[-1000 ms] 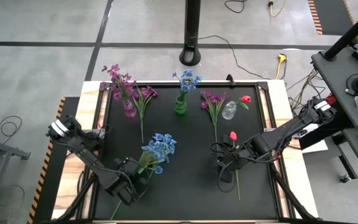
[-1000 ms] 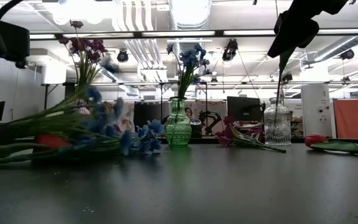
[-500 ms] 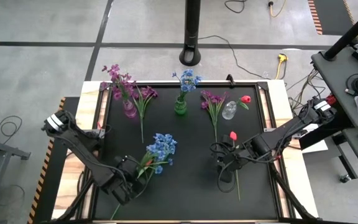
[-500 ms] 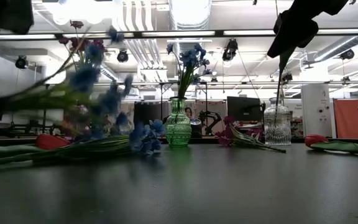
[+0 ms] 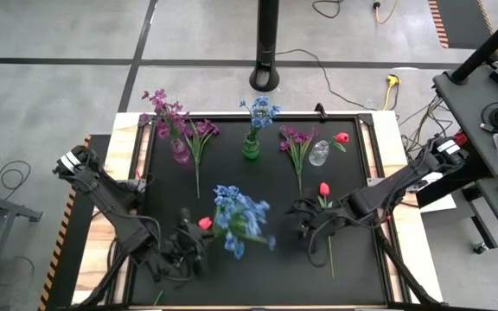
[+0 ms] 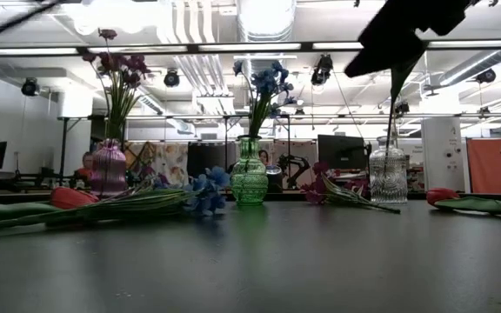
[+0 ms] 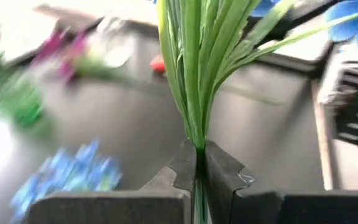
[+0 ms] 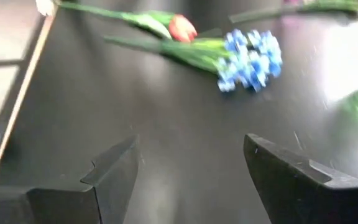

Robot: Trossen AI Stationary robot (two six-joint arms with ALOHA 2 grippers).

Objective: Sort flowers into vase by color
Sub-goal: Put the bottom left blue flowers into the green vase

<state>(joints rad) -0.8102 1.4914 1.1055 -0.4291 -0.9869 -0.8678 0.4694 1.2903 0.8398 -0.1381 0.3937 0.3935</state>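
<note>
My left gripper, near the table's front left, is shut on a blue flower spray whose blooms hang above the mat. A red bud and another blue spray lie flat on the mat beside it. My right gripper hovers open over bare mat, beside a red flower lying on its stem. At the back, a pink vase holds purple flowers, a green vase a blue one and a clear vase a red one. My left gripper pinches the bundle of green stems and leaves between its two fingers, well below the blooms. The fingers lie across the stems. The spray stands up out of the hold, fanning out, lifted clear of the mat.
Two purple sprays lie on the mat near the vases. The black mat has a raised wooden border. A dark pole base stands on the floor beyond the far edge.
My left gripper has risen from the mat and rolled, carrying the blue spray. The spray's blooms have come off the mat and swung toward the table's right. A red bud and another blue spray now show where it lay.
</note>
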